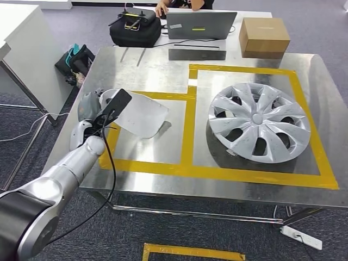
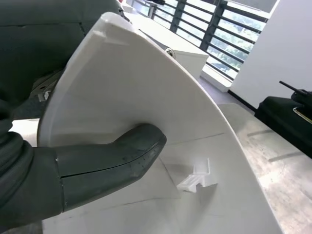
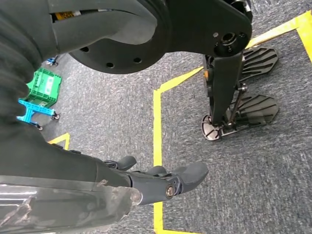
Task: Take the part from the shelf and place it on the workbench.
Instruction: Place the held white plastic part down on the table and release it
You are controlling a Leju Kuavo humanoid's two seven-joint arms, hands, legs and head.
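The placing step is in hand: the white panel part (image 1: 141,114), left of centre, is gripped by the left robot hand (image 1: 92,109) over the table (image 1: 164,70); lowering and release are judged next. The right robot hand (image 3: 162,178) hangs with fingers spread, holding nothing.

No readable text, brand, number or sign anywhere. A small white label on the lid of the laptop (image 1: 201,24) and a yellow-and-black sticker on the robot's body in the right wrist view, both too small and blurred to read. Plain yellow tape (image 1: 188,130) on the workbench (image 1: 164,70) and on the floor, forming outlines only, without letters or figures.
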